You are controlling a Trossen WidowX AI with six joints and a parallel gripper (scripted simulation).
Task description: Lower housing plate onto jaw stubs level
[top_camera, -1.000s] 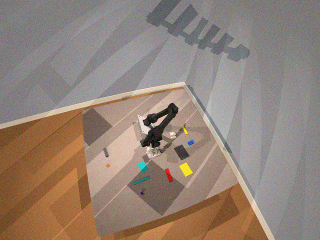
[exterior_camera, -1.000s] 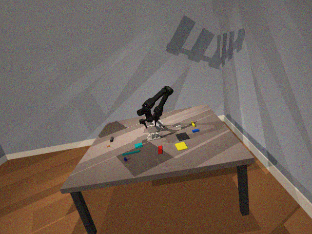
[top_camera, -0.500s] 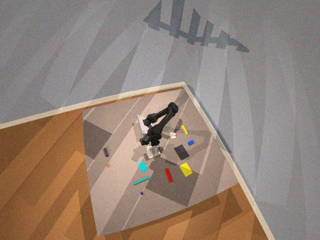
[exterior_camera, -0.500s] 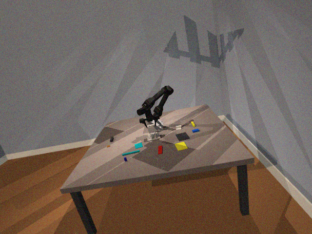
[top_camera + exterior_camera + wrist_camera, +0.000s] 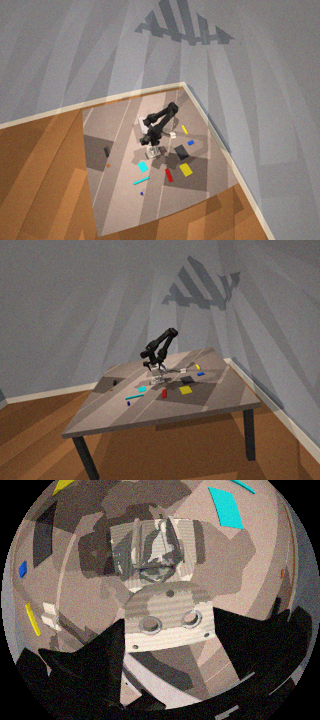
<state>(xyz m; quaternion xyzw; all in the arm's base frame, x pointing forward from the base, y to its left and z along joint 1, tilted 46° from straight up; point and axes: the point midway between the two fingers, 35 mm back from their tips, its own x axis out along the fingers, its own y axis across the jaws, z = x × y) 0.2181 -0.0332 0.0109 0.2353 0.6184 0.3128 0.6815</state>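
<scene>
My gripper is shut on the pale housing plate, which has a rounded edge and two round holes. The plate is held above the table. The pale base with the jaws stands on the table just below it. In the wrist view the base lies beyond the plate's rounded edge, with the raised jaw parts in its middle. The plate appears apart from the jaws. The stubs and pins are too small to tell apart, and the arm partly hides the plate in the top view.
A white panel stands behind the base. Small white parts and a dark pad lie to its right. A cyan pad, red block and yellow pad lie in front.
</scene>
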